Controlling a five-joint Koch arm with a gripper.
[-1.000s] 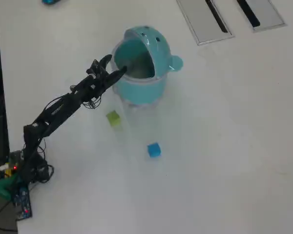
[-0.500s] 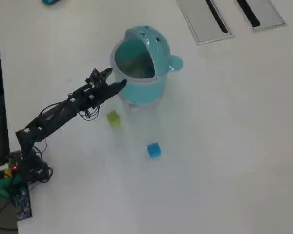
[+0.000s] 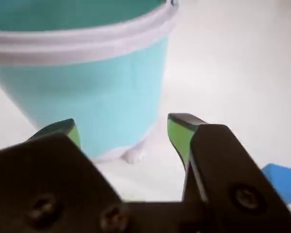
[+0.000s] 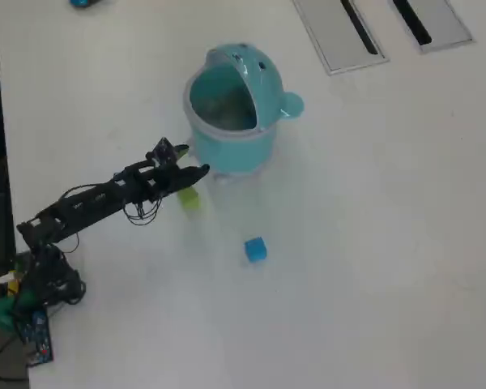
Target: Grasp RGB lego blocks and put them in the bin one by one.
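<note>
Gripper (image 4: 188, 162): at the end of the black arm (image 4: 97, 198), low over the white table (image 4: 373, 243), just left of the teal bin's base in the overhead view. In the wrist view the gripper (image 3: 122, 127) has its two green-faced jaws spread apart with nothing between them, the bin wall (image 3: 87, 92) close ahead.

Bin (image 4: 235, 109): round teal pot with pale rim and hooded lid, standing upright at the far middle of the table, mouth uncovered.

Yellow-green block (image 4: 189, 197): on the table, near-left of the bin, just beside the gripper and partly under it.

Blue block (image 4: 255, 249): on the table nearer the camera, apart from the bin; in the wrist view the blue block (image 3: 282, 180) shows at the right edge.

Red block: not seen.
</note>
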